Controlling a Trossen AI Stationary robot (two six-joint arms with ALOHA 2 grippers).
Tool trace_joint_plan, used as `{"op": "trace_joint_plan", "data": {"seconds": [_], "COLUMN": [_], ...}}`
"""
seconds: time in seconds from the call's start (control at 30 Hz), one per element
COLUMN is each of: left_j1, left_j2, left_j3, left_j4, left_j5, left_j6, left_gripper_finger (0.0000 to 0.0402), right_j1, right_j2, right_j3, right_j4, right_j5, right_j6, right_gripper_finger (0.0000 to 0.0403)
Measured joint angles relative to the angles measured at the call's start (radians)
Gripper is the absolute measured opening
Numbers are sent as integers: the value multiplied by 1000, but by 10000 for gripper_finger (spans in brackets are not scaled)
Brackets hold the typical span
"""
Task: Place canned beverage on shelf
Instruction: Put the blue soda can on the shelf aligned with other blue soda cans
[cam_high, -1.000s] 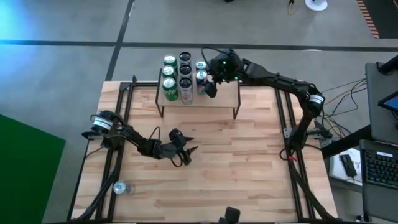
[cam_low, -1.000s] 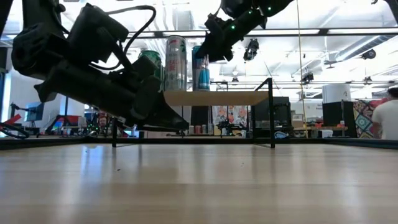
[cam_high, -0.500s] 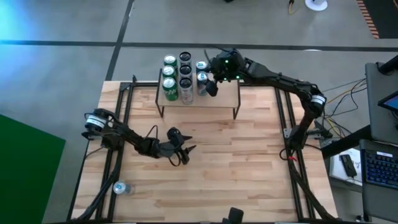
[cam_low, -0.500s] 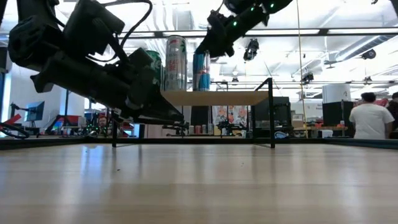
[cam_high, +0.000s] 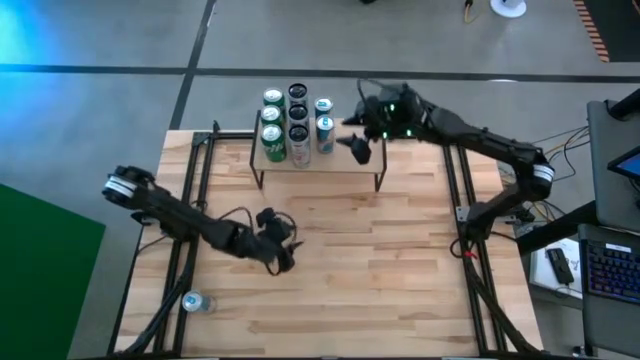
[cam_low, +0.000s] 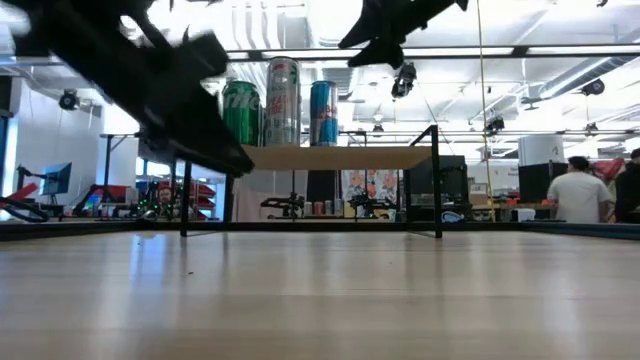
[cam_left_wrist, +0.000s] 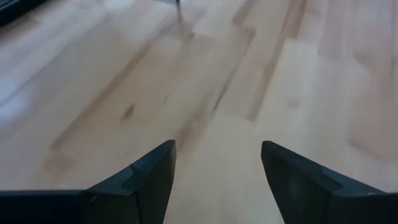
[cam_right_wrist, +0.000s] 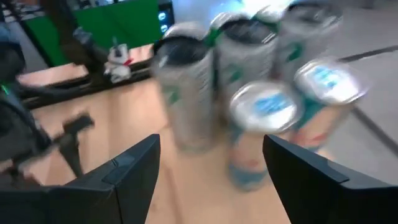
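Note:
The shelf (cam_high: 345, 160) stands at the table's far edge. Several upright cans (cam_high: 297, 128) crowd its left half; in the low view they show as green (cam_low: 240, 112), silver-red (cam_low: 283, 100) and blue (cam_low: 323, 112). My right gripper (cam_high: 358, 148) hangs open above the shelf's bare right half, just right of the blue cans (cam_right_wrist: 267, 109), with nothing between its fingers (cam_right_wrist: 130, 174). My left gripper (cam_high: 280, 252) is open over bare tabletop (cam_left_wrist: 217, 93) at left centre, raised off the wood. Another can (cam_high: 195, 302) lies on its side at the near left edge.
Black frame rails (cam_high: 190, 200) run along the table's left and right sides. The shelf's thin black legs (cam_low: 436, 180) stand on the wood. People (cam_low: 575, 195) move in the room behind. Open tabletop stretches across the middle and near right.
My right gripper has drawn back from the blue cans toward the table's right edge and risen a little; the cans stay upright on the shelf. My left gripper has risen from the table and tipped nearer to level, shifting slightly toward the left.

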Motion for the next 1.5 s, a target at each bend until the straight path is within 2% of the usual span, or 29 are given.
{"op": "trace_joint_plan", "data": {"seconds": [0.07,0.2,0.37,0.47,0.57,0.8,0.9,1.13,1.23,1.37,1.5], "left_j1": [-55,-164,-258,-285,-286,-293,-310,-355,-384,-469,-579], "left_j2": [-18,-27,-27,-27,-27,-24,-24,-24,-23,-21,-20], "left_j3": [86,245,358,400,437,462,482,553,571,599,629], "left_j4": [-210,-564,-915,-1063,-1175,-1205,-1226,-1407,-1402,-1405,-1444], "left_j5": [-50,-217,-269,-185,17,308,349,383,463,594,607], "left_j6": [-60,-241,-553,-731,-877,-1027,-1074,-1223,-1240,-1334,-1489], "left_gripper_finger": [224,224,224,224,224,228,242,303,329,353,358], "right_j1": [28,100,207,246,269,310,332,384,393,394,394], "right_j2": [-38,-143,-219,-249,-254,-246,-246,-247,-247,-247,-247], "right_j3": [-77,-254,-530,-635,-703,-741,-742,-742,-742,-743,-743], "right_j4": [50,235,563,719,815,860,851,850,849,837,828], "right_j5": [0,7,8,8,10,9,10,8,8,8,10], "right_j6": [17,24,56,74,81,73,73,62,70,72,78], "right_gripper_finger": [272,272,271,269,269,264,260,255,255,254,253]}}
